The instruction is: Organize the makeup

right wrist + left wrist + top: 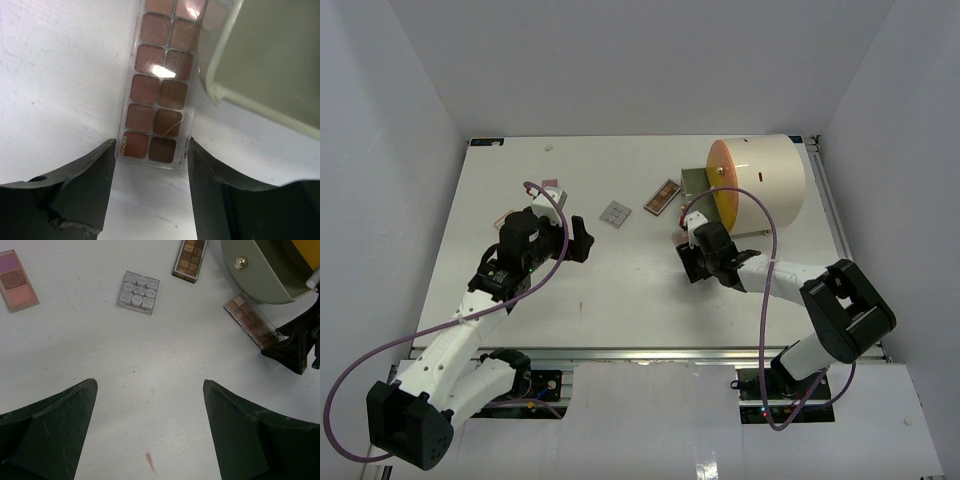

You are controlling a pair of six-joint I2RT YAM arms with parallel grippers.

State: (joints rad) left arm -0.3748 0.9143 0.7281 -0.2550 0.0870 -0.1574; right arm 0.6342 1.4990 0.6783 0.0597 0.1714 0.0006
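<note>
Item 1, right gripper (151, 145): I am seeing its two fingers standing on either side of the near end of a long brown palette (157, 100), right at its long edges. I cannot tell whether they are pressing on it or only bracketing it. The palette is lying flat on the white table (50, 75), running up the middle of the right wrist view. Its far end is sitting just beside the rim of a pale green drawer (270, 60) at upper right.

Item 2, left gripper (150, 382): its fingers are spread wide, holding nothing, and hanging over bare table at the bottom of the left wrist view.

Item 3, loose makeup in that same view, all lying flat and apart:
- grey square palette (138, 292), upper left of centre
- second brown palette (190, 259), at the top edge
- pink palette (17, 281), far upper left

Item 4, cream drum (765, 180): it is sitting at the upper right of the overhead view, with the green drawer standing out at its orange face.
</note>
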